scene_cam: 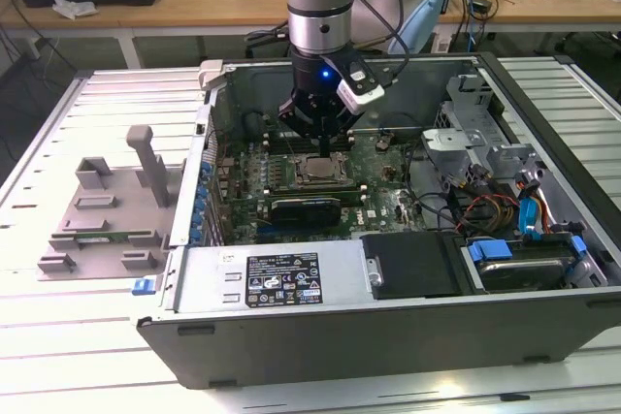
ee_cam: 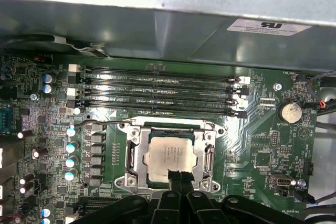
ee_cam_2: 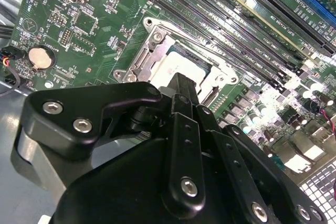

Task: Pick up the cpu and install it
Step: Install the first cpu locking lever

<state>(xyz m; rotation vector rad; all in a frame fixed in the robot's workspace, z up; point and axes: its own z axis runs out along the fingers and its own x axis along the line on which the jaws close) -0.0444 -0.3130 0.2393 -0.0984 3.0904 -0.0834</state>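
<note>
cpu (ee_cam: 169,155) flat in socket frame (ee_cam: 135,156) on motherboard (ee_cam: 262,142) | gripper (ee_cam: 178,176) over cpu edge, fingers pressed together, nothing pinched | contact unclear | computer case (scene_cam: 388,332) open

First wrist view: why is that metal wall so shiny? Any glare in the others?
First wrist view: bright glare on the case wall and memory slots; the cpu is evenly lit. Second wrist view: the claw is a dark foreground mass, capacitors beyond wash out white. Exterior view: the table slats near the camera bleach white.
</note>
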